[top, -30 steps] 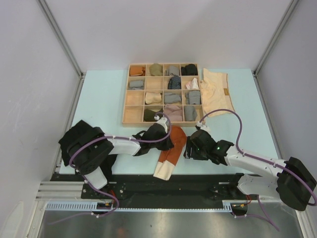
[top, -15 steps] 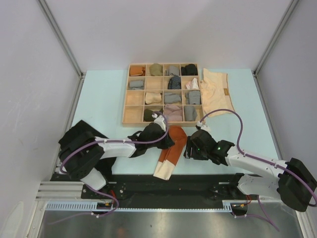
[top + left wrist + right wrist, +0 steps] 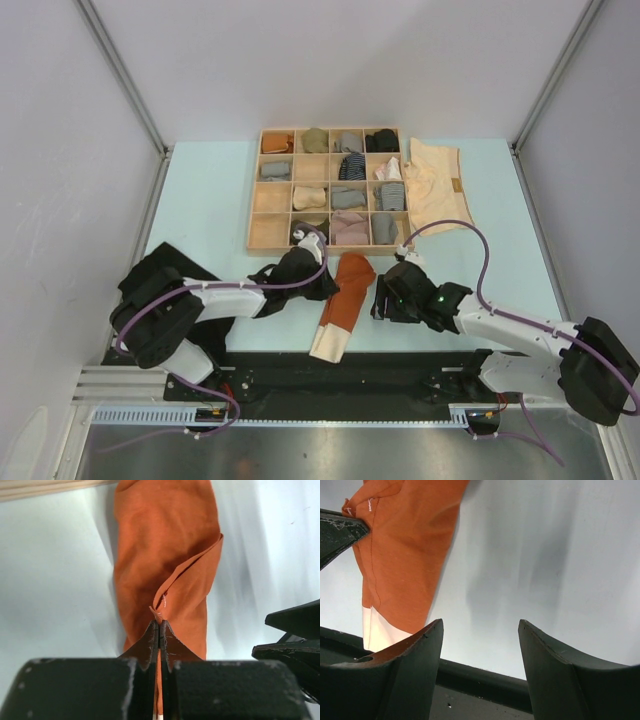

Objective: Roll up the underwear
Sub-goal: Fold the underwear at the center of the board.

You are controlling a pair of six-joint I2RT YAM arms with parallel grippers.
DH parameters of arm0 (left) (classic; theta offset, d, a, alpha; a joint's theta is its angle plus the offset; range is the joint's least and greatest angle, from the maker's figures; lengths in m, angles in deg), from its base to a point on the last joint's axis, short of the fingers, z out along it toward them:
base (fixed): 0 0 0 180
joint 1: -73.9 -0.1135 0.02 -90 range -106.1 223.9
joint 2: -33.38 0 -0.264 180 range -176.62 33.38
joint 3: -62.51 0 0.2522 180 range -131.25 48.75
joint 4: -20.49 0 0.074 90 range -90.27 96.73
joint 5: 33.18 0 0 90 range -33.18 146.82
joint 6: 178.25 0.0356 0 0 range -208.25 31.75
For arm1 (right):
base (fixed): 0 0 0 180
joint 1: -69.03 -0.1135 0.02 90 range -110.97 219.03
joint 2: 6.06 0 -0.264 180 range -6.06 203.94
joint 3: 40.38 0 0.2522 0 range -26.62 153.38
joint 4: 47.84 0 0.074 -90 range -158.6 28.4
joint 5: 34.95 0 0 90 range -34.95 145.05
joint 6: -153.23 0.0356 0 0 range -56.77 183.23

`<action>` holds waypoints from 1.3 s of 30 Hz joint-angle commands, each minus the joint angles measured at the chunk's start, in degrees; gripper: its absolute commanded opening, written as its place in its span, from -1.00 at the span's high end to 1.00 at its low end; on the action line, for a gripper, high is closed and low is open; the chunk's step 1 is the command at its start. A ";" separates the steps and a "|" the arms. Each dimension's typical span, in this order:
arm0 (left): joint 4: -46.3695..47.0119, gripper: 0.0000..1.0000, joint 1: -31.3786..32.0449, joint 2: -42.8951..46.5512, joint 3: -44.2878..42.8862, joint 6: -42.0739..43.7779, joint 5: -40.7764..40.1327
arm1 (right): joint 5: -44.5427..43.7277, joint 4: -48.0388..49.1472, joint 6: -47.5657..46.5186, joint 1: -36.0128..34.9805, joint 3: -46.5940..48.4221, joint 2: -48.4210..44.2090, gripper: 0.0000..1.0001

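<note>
1. Lying lengthwise on the pale table (image 3: 200,190), the rust-orange underwear (image 3: 345,290) runs from the near edge of the wooden tray (image 3: 268,232) toward the near rail, between both grippers.
2. The soft cloth is folded into a long narrow strip, with one edge lifted in a diagonal crease and a pale lining (image 3: 328,345) showing at its near end.
3. The left gripper (image 3: 158,627) is clenched on that raised edge, its arm reaching rightward low over the table.
4. The right gripper (image 3: 480,625) sits just right of the strip, fingers spread and grasping nothing.
5. The cream underwear (image 3: 435,185) lies flat right of the tray, whose compartments hold small cloth bundles (image 3: 348,197).
</note>
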 commanded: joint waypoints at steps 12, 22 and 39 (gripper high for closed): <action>1.68 1.00 -2.20 0.34 0.45 4.23 -0.59 | 0.97 6.51 -0.03 -0.87 1.02 5.00 -0.34; 1.77 1.00 -3.69 -1.07 1.50 5.55 -0.41 | 3.17 18.10 -3.10 2.21 4.27 12.99 -0.34; 2.21 1.00 -4.22 -1.86 1.68 6.34 0.20 | 5.45 29.36 -4.51 7.48 4.27 21.70 -0.29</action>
